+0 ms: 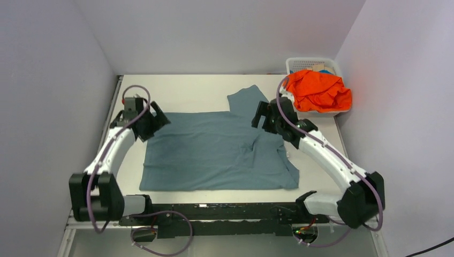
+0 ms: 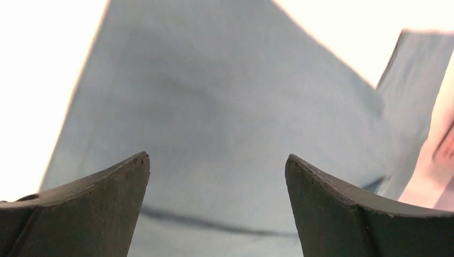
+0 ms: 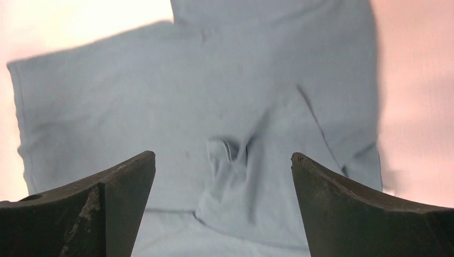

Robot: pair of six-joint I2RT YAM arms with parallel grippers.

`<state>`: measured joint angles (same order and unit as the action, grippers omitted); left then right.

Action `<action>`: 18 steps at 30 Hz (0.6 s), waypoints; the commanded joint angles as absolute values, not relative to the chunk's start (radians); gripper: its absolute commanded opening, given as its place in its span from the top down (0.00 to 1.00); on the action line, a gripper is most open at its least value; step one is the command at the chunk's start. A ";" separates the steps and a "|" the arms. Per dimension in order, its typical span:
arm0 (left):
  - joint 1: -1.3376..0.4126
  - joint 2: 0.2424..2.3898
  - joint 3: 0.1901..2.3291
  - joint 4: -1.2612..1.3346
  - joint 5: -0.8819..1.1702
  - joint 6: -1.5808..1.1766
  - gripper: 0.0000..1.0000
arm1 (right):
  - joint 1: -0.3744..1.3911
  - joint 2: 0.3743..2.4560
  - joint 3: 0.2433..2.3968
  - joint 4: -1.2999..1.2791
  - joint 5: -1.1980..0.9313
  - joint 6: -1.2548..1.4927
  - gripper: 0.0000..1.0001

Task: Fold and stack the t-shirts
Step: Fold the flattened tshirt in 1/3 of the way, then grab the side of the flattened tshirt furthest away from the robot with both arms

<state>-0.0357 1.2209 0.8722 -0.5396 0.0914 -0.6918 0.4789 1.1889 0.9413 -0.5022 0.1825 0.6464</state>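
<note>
My left gripper (image 1: 156, 120) and right gripper (image 1: 261, 114) hang with jaws apart and empty over the far edge of the blue shirt (image 1: 214, 155), which lies flat mid-table. To fold cleanly, I should pinch both far corners level, lift together and keep the tension even. The shirt's long axis runs left to right: hem left, sleeves right.

High rear overview; two wrist close-ups over one t-shirt (image 1: 214, 155)
</note>
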 commanded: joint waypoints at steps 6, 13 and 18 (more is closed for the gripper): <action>0.072 1.717 1.379 -0.614 -0.119 -0.502 0.01 | 0.329 1.576 1.277 -0.239 0.116 0.480 0.00; 0.131 1.999 1.614 -0.626 -0.012 -0.390 0.01 | 0.298 1.962 1.670 -0.228 0.022 0.352 0.00; 0.143 2.115 1.697 -0.638 0.077 -0.359 0.01 | 0.296 2.165 1.851 -0.194 0.007 0.327 0.00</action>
<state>0.1349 2.0621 1.6199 -0.6041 -0.0097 -0.4229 0.2916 2.0663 1.7313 -0.2512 0.0429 0.3855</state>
